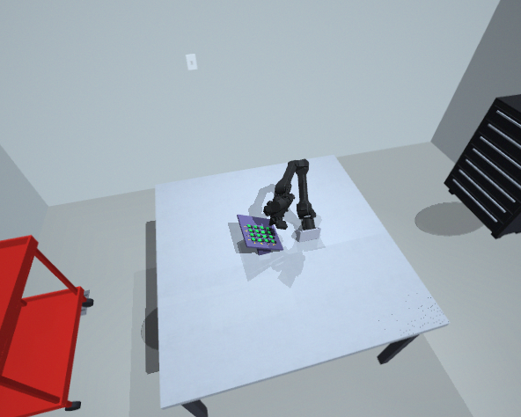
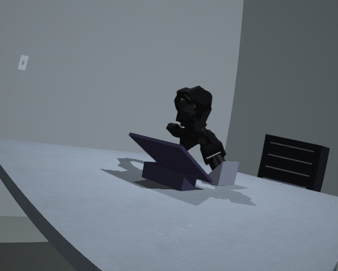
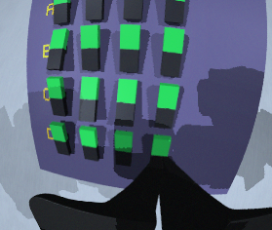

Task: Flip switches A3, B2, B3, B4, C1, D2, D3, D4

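The purple switch panel [image 1: 242, 221] [image 2: 169, 154] [image 3: 203, 47] stands tilted on its stand, with a four-by-four grid of green-and-dark rocker switches. My gripper [image 3: 160, 162] [image 1: 279, 224] is shut and empty. In the wrist view its fingertips sit at the near end of switch D4 [image 3: 162, 143], whose lower half they hide. D3 [image 3: 123, 147] lies just to the left, D2 [image 3: 89, 141] further left. In the exterior view the panel hides the fingertips.
The arm's white base block [image 1: 309, 233] [image 2: 224, 173] stands right of the panel on the table [image 1: 252, 323]. A red cart [image 1: 22, 323] stands off the table's left. A black drawer cabinet [image 1: 499, 161] [image 2: 291, 160] stands at the right.
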Motion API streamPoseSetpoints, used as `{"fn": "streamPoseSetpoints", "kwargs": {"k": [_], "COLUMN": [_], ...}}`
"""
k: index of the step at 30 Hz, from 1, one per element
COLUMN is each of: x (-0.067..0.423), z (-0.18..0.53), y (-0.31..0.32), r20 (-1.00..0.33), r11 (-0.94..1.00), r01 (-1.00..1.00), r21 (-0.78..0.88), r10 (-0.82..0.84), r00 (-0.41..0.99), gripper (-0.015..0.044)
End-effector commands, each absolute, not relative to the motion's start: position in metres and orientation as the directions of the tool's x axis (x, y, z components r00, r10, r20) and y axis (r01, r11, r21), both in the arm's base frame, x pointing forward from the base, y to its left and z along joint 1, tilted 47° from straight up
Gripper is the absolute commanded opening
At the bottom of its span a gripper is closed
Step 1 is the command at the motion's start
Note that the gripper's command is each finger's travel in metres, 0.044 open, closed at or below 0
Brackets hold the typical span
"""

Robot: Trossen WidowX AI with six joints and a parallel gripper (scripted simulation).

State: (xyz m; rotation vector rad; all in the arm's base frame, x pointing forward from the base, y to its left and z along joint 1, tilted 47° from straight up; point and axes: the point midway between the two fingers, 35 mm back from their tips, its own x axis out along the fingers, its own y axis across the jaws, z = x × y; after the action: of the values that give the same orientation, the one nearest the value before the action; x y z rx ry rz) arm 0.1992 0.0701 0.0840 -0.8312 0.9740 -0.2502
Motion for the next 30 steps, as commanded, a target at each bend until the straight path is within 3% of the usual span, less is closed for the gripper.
{"fn": "streamPoseSetpoints", "kwargs": {"k": [1,30], "x": [0.2027,0.2111], "z": [0.0803,0.0715], "y": [0.0644,0.0571], "r20": [-0.625,-0.625], "r11": [0.668,0.668], "r01": [-0.165,-0.165], "r21": [-0.726,-0.725], "r10": [-0.540,-0.540], "r00": [0.563,0.563], "gripper": [0.0000,0.0000]}}
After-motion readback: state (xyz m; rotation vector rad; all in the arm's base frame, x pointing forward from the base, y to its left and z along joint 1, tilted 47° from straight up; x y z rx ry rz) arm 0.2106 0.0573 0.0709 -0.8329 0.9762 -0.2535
